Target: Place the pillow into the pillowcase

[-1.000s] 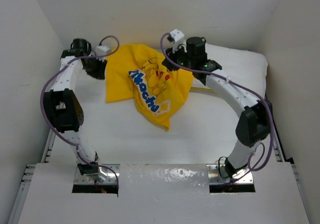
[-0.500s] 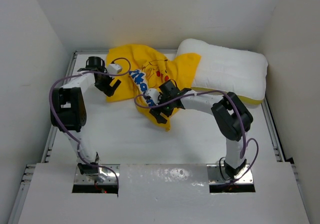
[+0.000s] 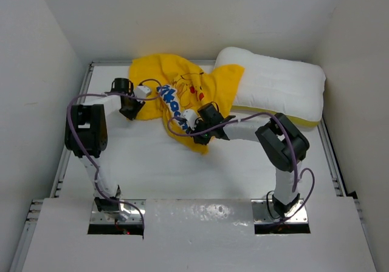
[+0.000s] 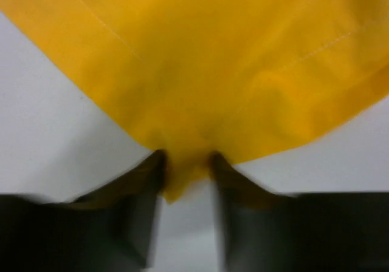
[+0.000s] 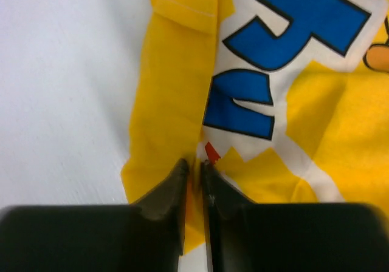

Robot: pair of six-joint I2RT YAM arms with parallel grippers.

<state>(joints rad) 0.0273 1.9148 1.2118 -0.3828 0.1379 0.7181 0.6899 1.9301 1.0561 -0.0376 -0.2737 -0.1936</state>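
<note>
Bright, even, diffuse light fills the overhead view. The white table (image 3: 152, 169) around the pillowcase (image 3: 182, 102) is nearly washed out, with only soft, short shadows just under its folds. Glare sits on the shiny strip (image 3: 200, 214), well nearer than the pillowcase. In the left wrist view the pillowcase (image 4: 200, 59) looks soft, and the left gripper (image 4: 186, 169) below it is blurred. In the right wrist view the print is sharp and the right gripper (image 5: 196, 169) is slightly out of focus.
</note>
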